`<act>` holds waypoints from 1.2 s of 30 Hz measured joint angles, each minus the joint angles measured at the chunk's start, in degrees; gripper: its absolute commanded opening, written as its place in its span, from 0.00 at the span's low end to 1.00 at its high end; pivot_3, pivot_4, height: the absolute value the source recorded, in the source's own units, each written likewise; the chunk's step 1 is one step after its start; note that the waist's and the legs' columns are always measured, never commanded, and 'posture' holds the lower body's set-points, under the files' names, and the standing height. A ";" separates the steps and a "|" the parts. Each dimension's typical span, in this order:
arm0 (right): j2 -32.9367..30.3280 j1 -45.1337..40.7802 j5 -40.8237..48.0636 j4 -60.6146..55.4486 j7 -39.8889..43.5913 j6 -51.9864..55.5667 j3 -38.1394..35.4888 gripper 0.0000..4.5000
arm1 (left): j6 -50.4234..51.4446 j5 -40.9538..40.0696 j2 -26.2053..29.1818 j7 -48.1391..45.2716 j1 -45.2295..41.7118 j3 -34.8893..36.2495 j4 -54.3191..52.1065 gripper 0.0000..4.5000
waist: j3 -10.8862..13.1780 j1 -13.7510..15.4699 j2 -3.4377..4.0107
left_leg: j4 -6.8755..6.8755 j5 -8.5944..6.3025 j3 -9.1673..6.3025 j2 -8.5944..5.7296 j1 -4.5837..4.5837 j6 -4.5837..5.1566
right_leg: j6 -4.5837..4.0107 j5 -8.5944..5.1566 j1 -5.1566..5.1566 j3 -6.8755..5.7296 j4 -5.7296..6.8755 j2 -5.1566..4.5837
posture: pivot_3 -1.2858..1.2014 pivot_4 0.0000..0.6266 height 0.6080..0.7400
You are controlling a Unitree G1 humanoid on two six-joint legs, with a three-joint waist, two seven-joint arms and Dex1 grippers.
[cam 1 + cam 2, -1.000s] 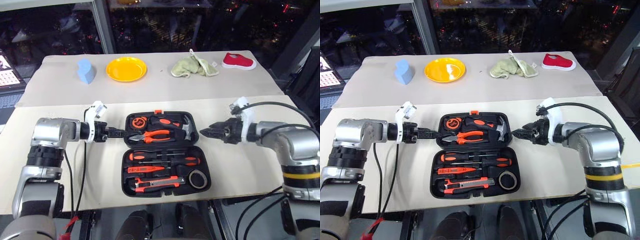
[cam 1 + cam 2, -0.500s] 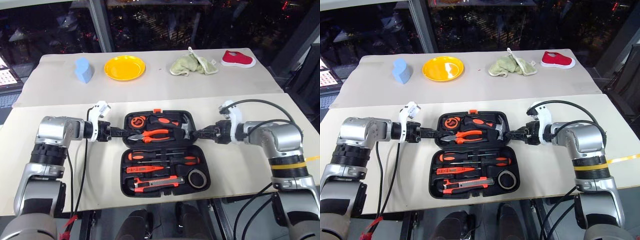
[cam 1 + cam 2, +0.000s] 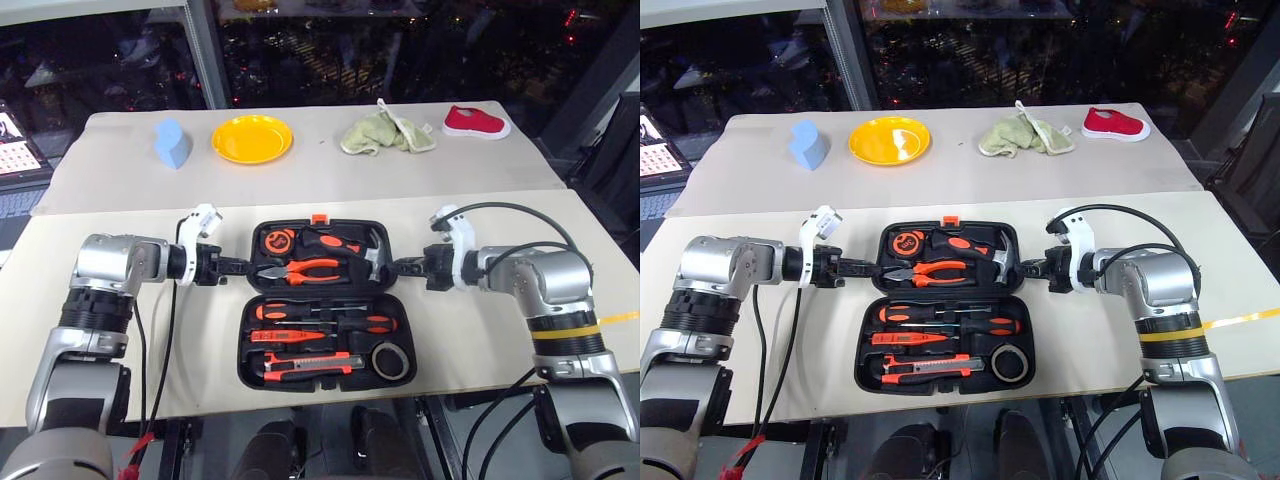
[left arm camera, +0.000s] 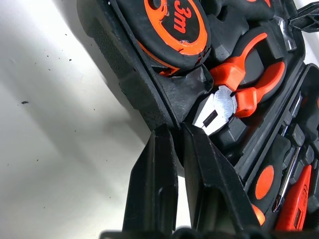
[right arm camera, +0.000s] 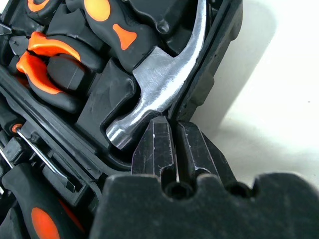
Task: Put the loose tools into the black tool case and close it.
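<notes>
The black tool case [image 3: 246,374] lies open flat on the near table. In its near half lie two screwdrivers [image 3: 322,311], the slim tester [image 3: 285,337], the utility knife [image 3: 305,364] and the tape roll [image 3: 392,360]. The far half holds pliers [image 3: 305,270], a hammer [image 3: 345,243] and a tape measure [image 3: 272,242]. My left gripper [image 3: 245,267] is shut on the far half's left rim, beside the pliers' nose [image 4: 214,112]. At the far half's right rim my right gripper [image 3: 395,266] is shut too, next to the hammer head [image 5: 159,84].
On the far table stand a yellow plate [image 3: 252,138], a blue object [image 3: 171,142], a green cloth [image 3: 388,132] and a red shoe [image 3: 477,121]. A seam runs between the two tables behind the case. A screen [image 3: 15,140] sits at the far left.
Both grippers have gone from open to shut on the case's rim. The right gripper moved left, in to the case's right side; the left gripper stayed in place.
</notes>
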 measured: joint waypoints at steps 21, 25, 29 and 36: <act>0.54 10.62 -16.32 -1.86 -10.32 -40.42 -7.25 0.00 | -46.55 11.57 -23.23 21.53 3.60 4.74 -0.74 0.00 | 0.01 0.82 -0.01 | -0.10 0.07 0.05 -0.23 -0.91 -0.09 | 0.17 0.13 -0.84 -0.10 -0.10 0.07 | 0.52 0.24 1.00; 0.42 17.09 -18.86 -4.42 -11.84 -50.39 -7.44 0.00 | -53.16 13.39 -24.09 22.54 6.06 3.84 -0.60 0.00 | 0.00 0.79 0.00 | -0.09 0.07 0.08 -0.19 -0.80 -0.09 | 0.17 0.12 -0.76 -0.03 -0.09 0.10 | 0.52 0.24 1.00; 0.48 22.95 -21.37 -7.22 -13.72 -58.66 -7.50 0.00 | -56.92 13.53 -23.92 22.66 8.08 3.39 -0.76 0.00 | 0.00 0.76 0.00 | -0.05 0.06 0.17 -0.19 -0.58 -0.08 | 0.17 0.12 -0.60 0.09 -0.13 0.08 | 0.52 0.24 1.00; 0.47 29.42 -25.23 -9.16 -15.53 -69.23 -7.11 0.00 | -57.82 13.33 -23.23 22.71 10.60 3.23 -2.24 0.00 | 0.00 0.35 0.01 | -0.12 -0.07 0.23 -0.10 0.35 0.13 | 0.18 0.09 0.25 0.17 -0.15 0.11 | 0.52 0.24 1.00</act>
